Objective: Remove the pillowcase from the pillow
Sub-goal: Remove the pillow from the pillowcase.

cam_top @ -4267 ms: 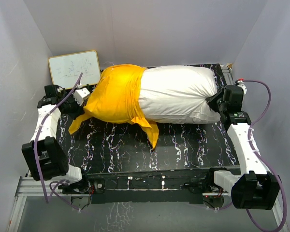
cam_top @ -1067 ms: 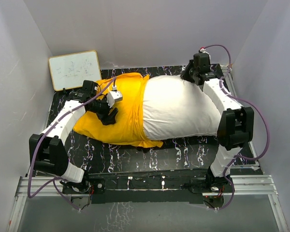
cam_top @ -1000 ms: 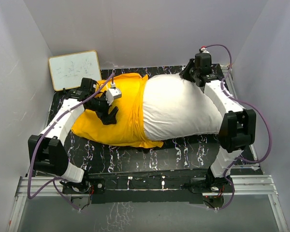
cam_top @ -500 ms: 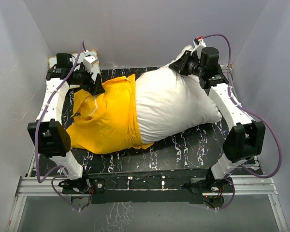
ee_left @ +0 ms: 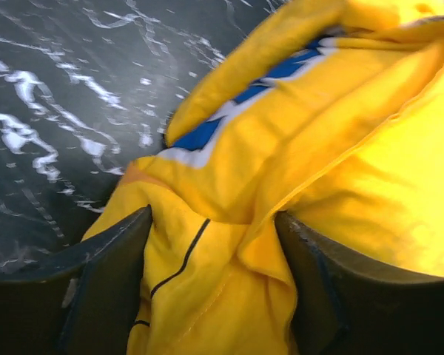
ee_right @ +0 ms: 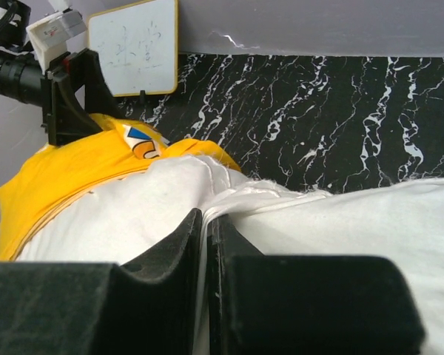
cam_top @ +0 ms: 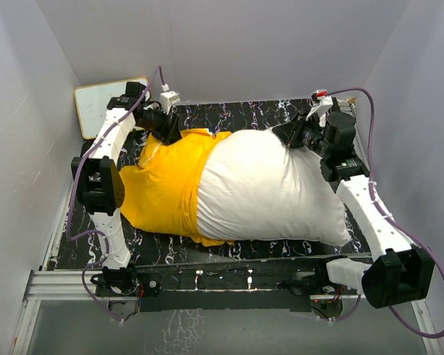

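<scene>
The pillow (cam_top: 274,192) lies across the black, white-veined table (cam_top: 237,115), its plump white bulk filling the middle and right side, with one near corner reaching toward the right arm's base. The yellow pillowcase (cam_top: 163,185) covers only the pillow's left end, and its open edge is bunched in a wrinkled band where the white stuffing emerges. The left end effector (cam_top: 169,127) is at the far left corner of the pillowcase, just in front of a whiteboard (cam_top: 96,103) that leans against the back wall. In the left wrist view its fingers (ee_left: 111,296) stand wide apart, with folds of the yellow pillowcase (ee_left: 281,148) heaped between them and touching both inner faces. Blue and white lettering (ee_left: 207,133) shows on one fold above the dark table (ee_left: 59,89). Whether that end effector (ee_left: 213,222) is squeezing the cloth or only straddling it cannot be told. The right end effector (cam_top: 290,133) sits at the pillow's far right corner. Its wrist view shows it (ee_right: 205,218) clenched tight on a thin ridge of the white pillow (ee_right: 355,214). Beyond that lie the pillowcase (ee_right: 66,177), the table (ee_right: 318,111) and the whiteboard (ee_right: 137,48).
</scene>
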Controlling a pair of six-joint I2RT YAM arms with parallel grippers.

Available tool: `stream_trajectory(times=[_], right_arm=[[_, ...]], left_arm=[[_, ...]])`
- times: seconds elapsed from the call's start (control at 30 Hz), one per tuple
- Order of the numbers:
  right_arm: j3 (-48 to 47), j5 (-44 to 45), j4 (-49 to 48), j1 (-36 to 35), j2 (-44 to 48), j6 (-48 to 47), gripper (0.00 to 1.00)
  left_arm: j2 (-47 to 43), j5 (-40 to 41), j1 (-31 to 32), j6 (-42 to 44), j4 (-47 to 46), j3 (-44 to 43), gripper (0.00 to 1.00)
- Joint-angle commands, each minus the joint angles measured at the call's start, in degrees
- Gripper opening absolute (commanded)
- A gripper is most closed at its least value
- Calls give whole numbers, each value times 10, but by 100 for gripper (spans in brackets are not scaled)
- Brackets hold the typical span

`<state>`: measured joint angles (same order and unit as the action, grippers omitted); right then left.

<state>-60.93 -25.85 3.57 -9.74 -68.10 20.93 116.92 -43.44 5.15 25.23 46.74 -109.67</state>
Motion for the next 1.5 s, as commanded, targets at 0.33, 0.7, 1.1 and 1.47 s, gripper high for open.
stream_trajectory(times=[0.33,0.7,1.1,1.47], right_arm=[[-111,106,-204,-17,-68,39,8],[-50,187,-305,-18,-83,25,8],[89,316,-169,-17,5,41,8],[-44,336,-44,-17,-35,19,8]], left_arm=[[-93,135,34,-9,29,-209,0],[-296,165,35,5,-67,-54,0],[-433,215,32,51,-73,255,1],[-487,235,29,162,112,206,76]])
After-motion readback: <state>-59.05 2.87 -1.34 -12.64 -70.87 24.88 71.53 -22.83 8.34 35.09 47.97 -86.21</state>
